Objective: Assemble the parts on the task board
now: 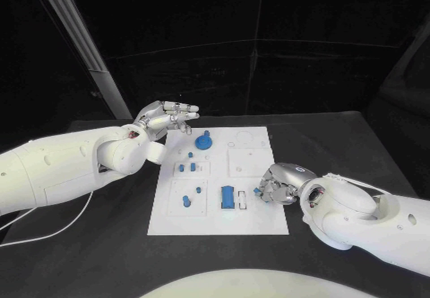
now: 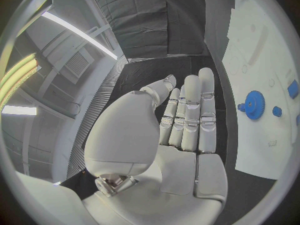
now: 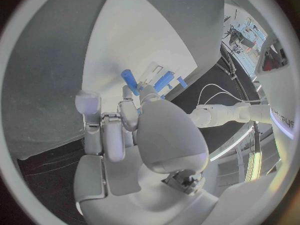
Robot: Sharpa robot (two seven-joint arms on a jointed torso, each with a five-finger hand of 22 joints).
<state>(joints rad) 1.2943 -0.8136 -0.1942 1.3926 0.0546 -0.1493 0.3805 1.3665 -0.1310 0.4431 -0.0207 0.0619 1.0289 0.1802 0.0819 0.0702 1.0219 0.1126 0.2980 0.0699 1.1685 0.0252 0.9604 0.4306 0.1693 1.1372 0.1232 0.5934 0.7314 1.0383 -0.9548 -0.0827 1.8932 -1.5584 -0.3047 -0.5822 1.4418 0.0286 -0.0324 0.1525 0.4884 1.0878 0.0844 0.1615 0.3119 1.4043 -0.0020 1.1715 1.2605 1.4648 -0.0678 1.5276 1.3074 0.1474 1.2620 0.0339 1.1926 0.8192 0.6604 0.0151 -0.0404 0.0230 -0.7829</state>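
- Here the white task board (image 1: 255, 217) lies in the middle of the black table (image 1: 358, 143), with blue parts spread over its left half and middle: a round geared wheel (image 1: 205, 143) near the far edge, small pegs (image 1: 187, 167) in the middle, a blue block (image 1: 227, 197) near the front.
- The right hand (image 1: 279, 185) sits at the board's right edge, fingers curled in close; a bit of blue (image 1: 257, 192) shows at its fingertips, so it seems to be pinching a small part, though I cannot tell for sure.
- The left hand (image 1: 166, 117) hovers off the board's far left corner, fingers straight, side by side, holding nothing; the geared wheel lies just beside it.
- Judged step: the right hand is picking or seating a piece near the block.
- Next calls for a careful, fine placement into a recess.
- Room: the board's far right corner is bare; table beyond both side edges is free.
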